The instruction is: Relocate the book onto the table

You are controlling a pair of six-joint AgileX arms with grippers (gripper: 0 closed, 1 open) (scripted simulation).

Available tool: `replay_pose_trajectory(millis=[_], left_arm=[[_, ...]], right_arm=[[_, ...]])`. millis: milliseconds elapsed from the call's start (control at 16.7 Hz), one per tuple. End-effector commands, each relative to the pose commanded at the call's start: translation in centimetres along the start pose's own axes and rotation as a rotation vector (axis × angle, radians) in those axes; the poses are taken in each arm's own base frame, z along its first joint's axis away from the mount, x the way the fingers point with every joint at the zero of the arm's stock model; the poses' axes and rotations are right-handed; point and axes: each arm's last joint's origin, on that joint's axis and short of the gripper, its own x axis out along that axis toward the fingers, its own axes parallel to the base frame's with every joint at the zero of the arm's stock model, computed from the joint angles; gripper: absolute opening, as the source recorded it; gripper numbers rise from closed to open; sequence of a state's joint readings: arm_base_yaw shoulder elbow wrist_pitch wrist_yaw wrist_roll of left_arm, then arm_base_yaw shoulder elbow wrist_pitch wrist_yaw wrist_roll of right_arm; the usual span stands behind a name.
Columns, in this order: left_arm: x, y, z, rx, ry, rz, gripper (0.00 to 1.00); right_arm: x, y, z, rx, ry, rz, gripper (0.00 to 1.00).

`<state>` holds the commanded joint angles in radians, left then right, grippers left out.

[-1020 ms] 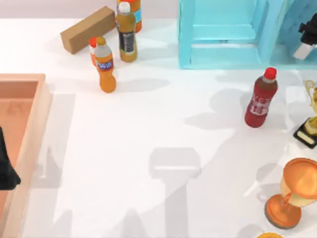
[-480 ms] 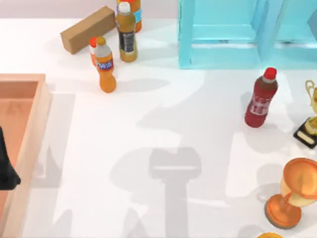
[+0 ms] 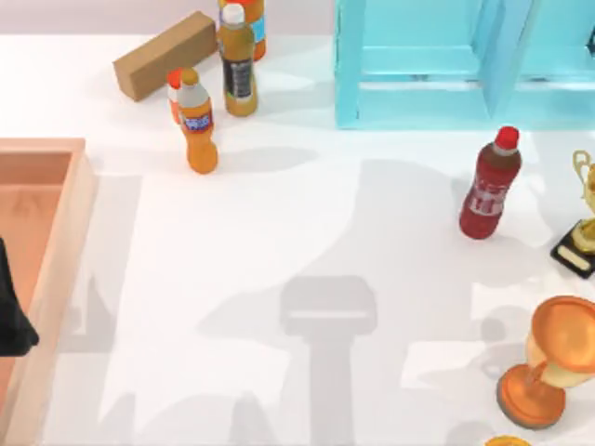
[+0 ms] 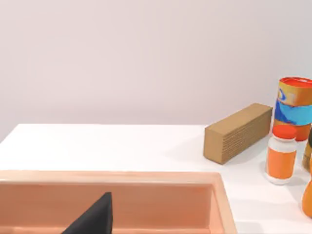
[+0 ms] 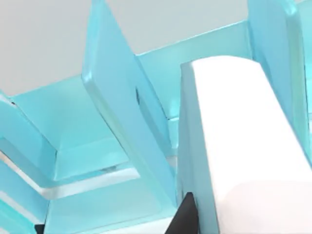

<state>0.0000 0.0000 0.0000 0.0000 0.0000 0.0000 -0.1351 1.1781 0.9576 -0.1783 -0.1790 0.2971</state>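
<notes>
Standing upright in the blue shelf [image 3: 414, 88], the book [image 5: 243, 146] is showing its white page edges just beside my right gripper [image 5: 183, 219]; whether its fingers are apart I cannot tell; my left arm is idling over the wooden tray [image 3: 56, 269], well apart from it.

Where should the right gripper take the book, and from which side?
Pinch the book across its covers at the white page edge, coming through the shelf's open front: it seems to stand upright beside a divider, so its sides look blocked. Right gripper faces the shelf; left gripper is parked over the tray.
</notes>
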Motion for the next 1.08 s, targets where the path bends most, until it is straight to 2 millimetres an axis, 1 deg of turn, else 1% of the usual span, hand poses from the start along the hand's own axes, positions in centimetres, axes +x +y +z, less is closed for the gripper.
replay_pose_trajectory(millis=[240, 300, 420, 540, 600, 720, 840, 900, 960, 1020, 1080], left_arm=[[0.0, 0.0, 0.0, 0.000, 0.000, 0.000, 1.00], [0.0, 0.0, 0.0, 0.000, 0.000, 0.000, 1.00], [0.0, 0.0, 0.0, 0.000, 0.000, 0.000, 1.00], [0.0, 0.0, 0.0, 0.000, 0.000, 0.000, 1.00], [0.0, 0.0, 0.0, 0.000, 0.000, 0.000, 1.00], [0.0, 0.0, 0.0, 0.000, 0.000, 0.000, 1.00], [0.0, 0.0, 0.0, 0.000, 0.000, 0.000, 1.00], [0.0, 0.0, 0.0, 0.000, 0.000, 0.000, 1.00], [0.0, 0.0, 0.0, 0.000, 0.000, 0.000, 1.00], [0.0, 0.0, 0.0, 0.000, 0.000, 0.000, 1.00], [0.0, 0.0, 0.0, 0.000, 0.000, 0.000, 1.00]], right_arm=[[0.2, 0.1, -0.1, 0.000, 0.006, 0.002, 0.00], [0.4, 0.4, 0.0, -0.007, 0.008, 0.001, 0.00], [1.2, 1.8, 0.4, -0.041, 0.017, -0.006, 0.00], [2.6, 4.4, 0.9, -0.107, 0.034, -0.017, 0.00], [3.4, 6.1, 1.0, -0.152, 0.045, -0.022, 0.00], [5.0, 10.5, 0.6, -0.268, 0.070, -0.035, 0.00], [6.4, 15.7, -0.7, -0.413, 0.095, -0.051, 0.00], [7.0, 18.5, -2.0, -0.497, 0.110, -0.061, 0.00], [7.4, 21.4, -3.7, -0.590, 0.125, -0.073, 0.00], [7.6, 24.2, -5.8, -0.691, 0.140, -0.087, 0.00], [7.7, 27.0, -8.3, -0.801, 0.154, -0.101, 0.00]])
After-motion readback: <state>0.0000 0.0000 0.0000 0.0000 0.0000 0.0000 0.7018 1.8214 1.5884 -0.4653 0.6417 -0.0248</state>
